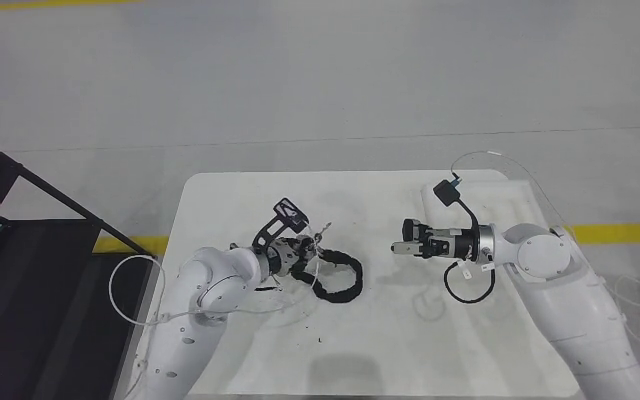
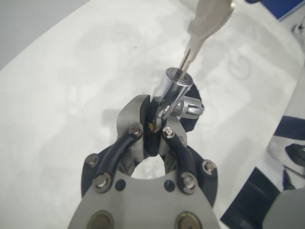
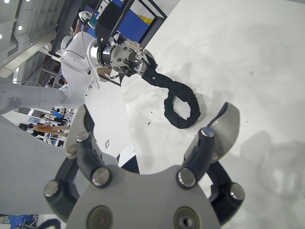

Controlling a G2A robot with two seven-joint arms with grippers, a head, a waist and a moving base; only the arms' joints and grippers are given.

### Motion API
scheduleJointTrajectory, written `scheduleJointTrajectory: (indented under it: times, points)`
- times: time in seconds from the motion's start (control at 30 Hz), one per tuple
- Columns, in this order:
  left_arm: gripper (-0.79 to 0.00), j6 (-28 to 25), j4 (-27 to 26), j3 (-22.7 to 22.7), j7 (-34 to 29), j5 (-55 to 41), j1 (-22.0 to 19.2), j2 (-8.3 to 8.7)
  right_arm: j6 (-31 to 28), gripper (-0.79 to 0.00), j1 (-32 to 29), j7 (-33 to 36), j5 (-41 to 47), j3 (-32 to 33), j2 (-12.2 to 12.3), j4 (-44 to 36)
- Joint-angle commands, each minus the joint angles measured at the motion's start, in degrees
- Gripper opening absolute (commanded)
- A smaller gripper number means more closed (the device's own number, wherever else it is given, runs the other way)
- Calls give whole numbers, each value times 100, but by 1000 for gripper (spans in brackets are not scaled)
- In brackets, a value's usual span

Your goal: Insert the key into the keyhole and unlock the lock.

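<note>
Top camera looks down; both wrist cameras face the lock (image 2: 175,89).

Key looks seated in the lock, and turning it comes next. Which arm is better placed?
Probably right. The right tool is open, empty and faces the lock; the left tool is shut on the lock's body, steadying it with the key in the keyhole.

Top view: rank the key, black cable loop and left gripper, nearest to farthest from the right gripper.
1. black cable loop, lying on the table, facing the right gripper.
2. key, in the lock.
3. left gripper, gripping that lock.
</note>
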Motion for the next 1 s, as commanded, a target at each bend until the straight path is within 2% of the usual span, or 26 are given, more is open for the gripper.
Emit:
scheduleJointTrajectory:
  times: [0.0,0.17,0.33,0.7,0.8,0.97]
  points:
    - [-785,-46,-135,133,-265,427,-60,14,0,0,0,0,0,0,0,0]
    - [-785,-56,-260,427,-687,772,-157,17,0,0,0,0,0,0,0,0]
    - [-785,245,-235,457,-500,165,-153,-19,0,0,0,0,0,0,0,0]
    - [-785,245,-235,457,-500,165,-153,-19,0,0,0,0,0,0,0,0]
    - [-785,165,-168,430,-351,469,-75,10,0,0,0,0,0,0,0,0]
    - [-785,14,-428,336,-427,-394,54,28,0,0,0,0,0,0,0,0]
